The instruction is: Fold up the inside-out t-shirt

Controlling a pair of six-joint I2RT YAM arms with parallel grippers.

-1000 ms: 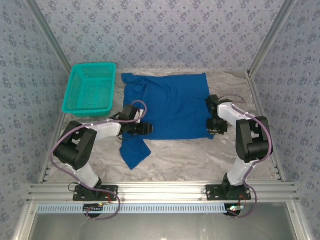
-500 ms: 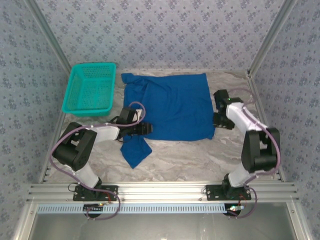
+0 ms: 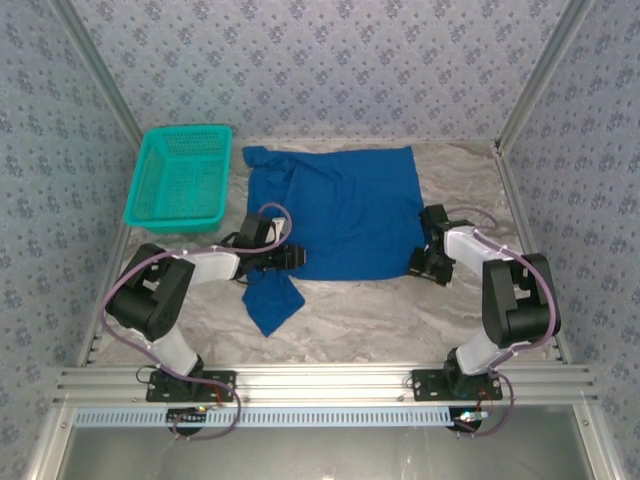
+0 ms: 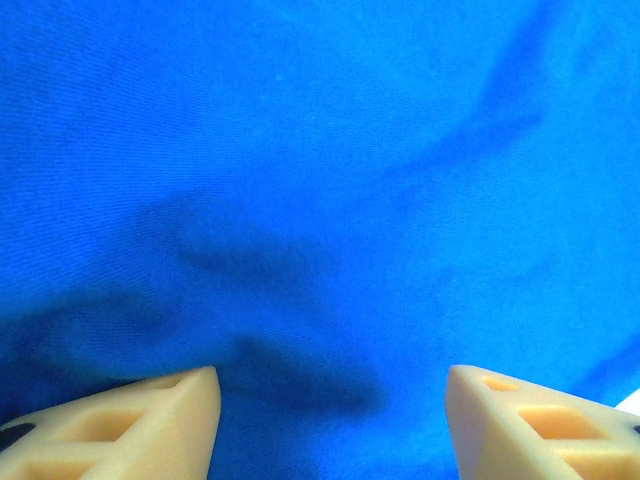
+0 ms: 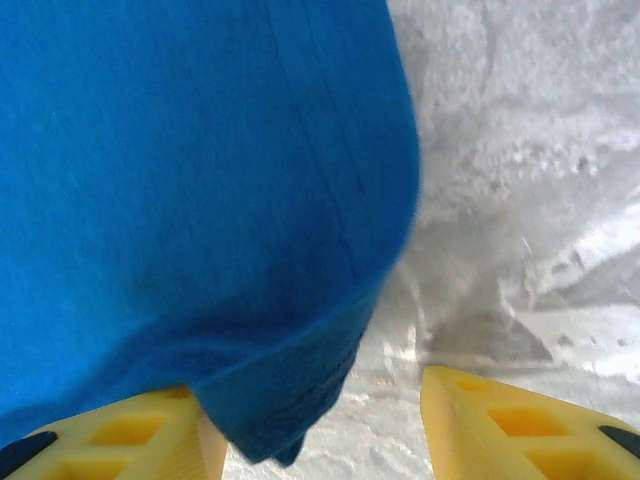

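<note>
Shirt lies spread mostly flat mid-table, btwn the two arms, w/ a few creases across it. Its far-left corner reaches toward the teal basket, which sits at far left, apart from the cloth. A loose flap hangs off the near-left corner toward the bases. L gripper is low over the shirt's left edge, just above that flap, pointing inward. In the left wrist view its fingers stand well apart w/ only blue cloth beyond them, nothing pinched, so the L gripper is open. R gripper is at the shirt's near-right corner, on the cloth's edge. In the right wrist view the R gripper has its jaws parted too: the shirt's corner drapes over one finger, while the other finger sits over bare marbled table; the corner pokes into the gap btwn them, no grip.
</note>
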